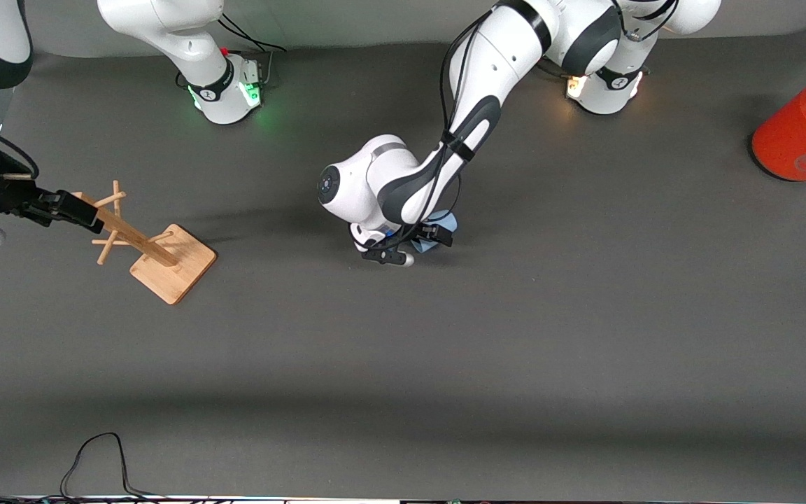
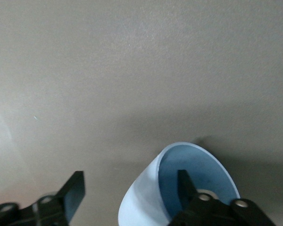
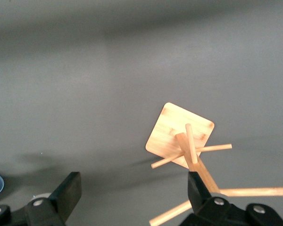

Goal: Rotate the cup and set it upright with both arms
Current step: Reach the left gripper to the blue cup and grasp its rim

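Pale-blue cup [image 2: 146, 197] mid-table, tilted. Left gripper [image 2: 127, 197] spread, one finger [image 2: 183, 186] inside cup, other outside. Right gripper [image 3: 132, 195] spread, waiting over wooden rack [image 1: 158, 252]. Orange can [image 1: 802, 133] at left arm's end of table.

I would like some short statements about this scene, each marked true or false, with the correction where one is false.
1. One finger of the left gripper is inside the blue cup, the other outside. True.
2. The right gripper is shut on a peg of the wooden rack. False: its fingers are open, above the rack.
3. The cup stands upright on the table. False: it is tilted, its opening facing sideways.
4. The orange can stands at the left arm's end of the table. True.
5. The can is nearer to the front camera than the rack. False: it is farther away.
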